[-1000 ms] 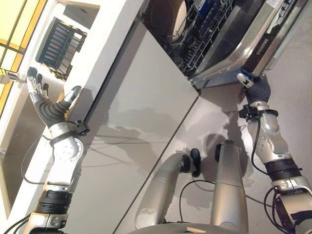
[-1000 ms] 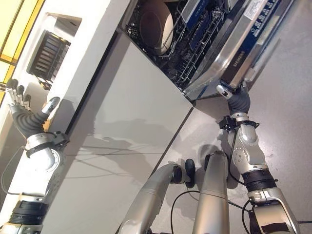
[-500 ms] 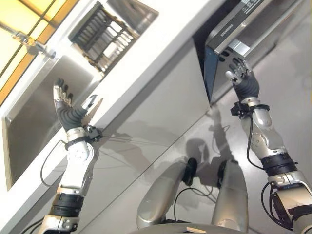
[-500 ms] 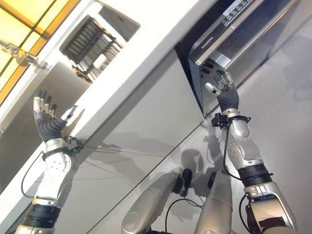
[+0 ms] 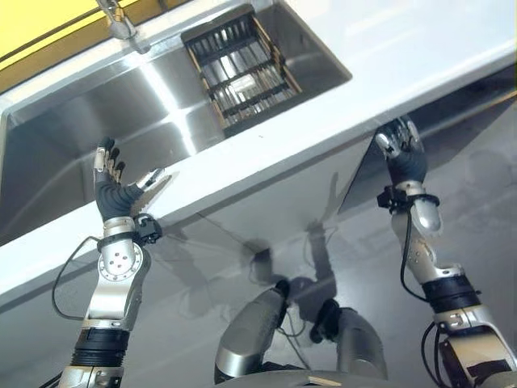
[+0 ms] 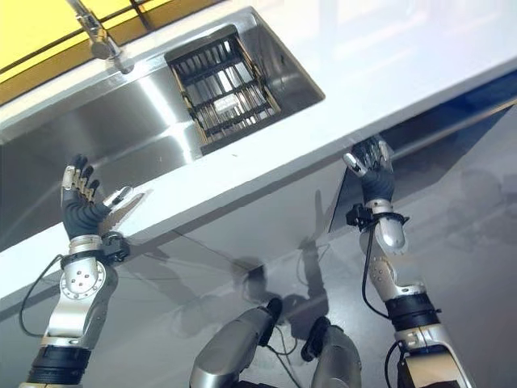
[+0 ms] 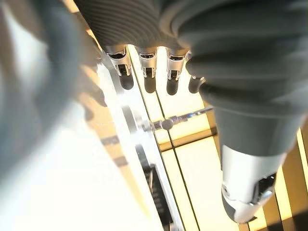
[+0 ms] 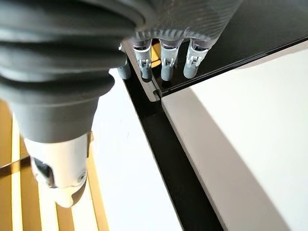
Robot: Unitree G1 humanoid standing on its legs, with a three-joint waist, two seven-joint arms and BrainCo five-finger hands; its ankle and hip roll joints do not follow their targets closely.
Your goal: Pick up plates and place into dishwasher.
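Note:
The dishwasher door (image 5: 464, 174) stands almost closed under the white countertop (image 5: 339, 105), with only a dark gap (image 6: 452, 113) left along its top. My right hand (image 5: 401, 158) is raised against the door's upper corner, open, with straight fingers (image 8: 166, 65) reaching to the black top edge. My left hand (image 5: 119, 196) is held up open and empty by the counter's front edge, in front of the steel sink (image 5: 73, 129); its fingers (image 7: 147, 72) are spread.
A dark dish rack (image 5: 242, 69) sits in the sink's right part, and a faucet (image 5: 121, 24) rises behind it. Grey cabinet fronts (image 5: 242, 202) run below the counter, and grey floor lies to the right.
The camera has swung towards the sink. The dishwasher door has gone from wide open, with its racks showing, to almost closed, my right hand staying on it. The left hand stays raised and open.

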